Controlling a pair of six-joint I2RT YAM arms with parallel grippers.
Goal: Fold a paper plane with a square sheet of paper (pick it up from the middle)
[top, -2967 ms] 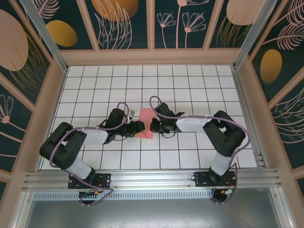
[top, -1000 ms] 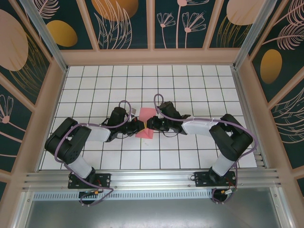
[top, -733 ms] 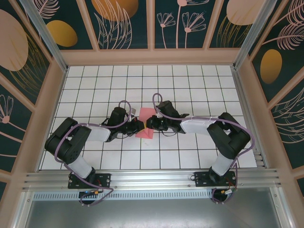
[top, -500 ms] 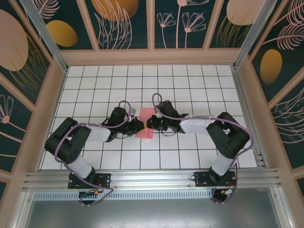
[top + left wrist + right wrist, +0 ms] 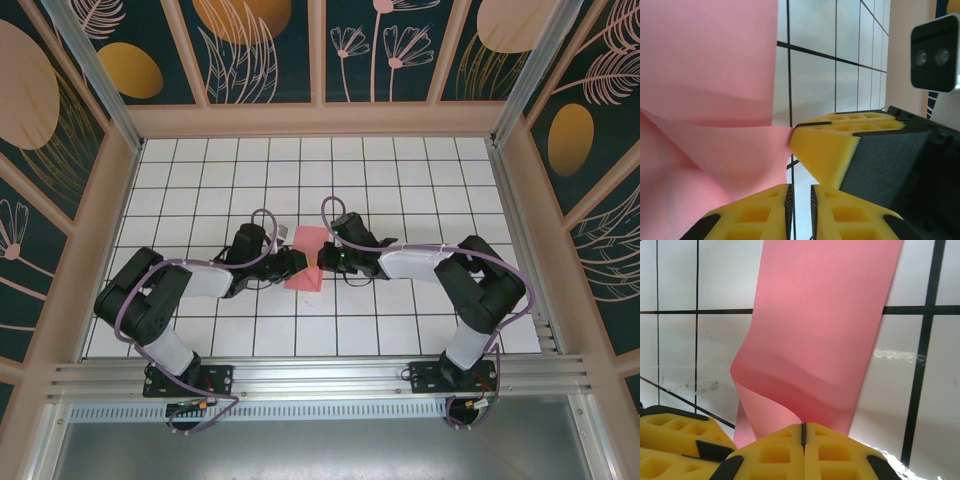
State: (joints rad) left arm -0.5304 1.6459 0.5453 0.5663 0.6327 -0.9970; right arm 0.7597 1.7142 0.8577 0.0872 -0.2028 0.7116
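Black arms [image 5: 135, 305], yellow fingers [image 5: 840, 455], purple cables [image 5: 258, 216]

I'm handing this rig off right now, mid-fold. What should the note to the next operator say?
Right gripper: shut on the near edge of the pink sheet of paper, which curls up off the table into the grip.
Left gripper: jaws a narrow slit apart, right beside the sheet's fold; no paper seen between them.
Paper: mid-table between the two grippers, its far part lying flat.
Done: sheet creased and partly folded.
Left: finish this fold, then the remaining ones; there is no pointed plane shape yet.
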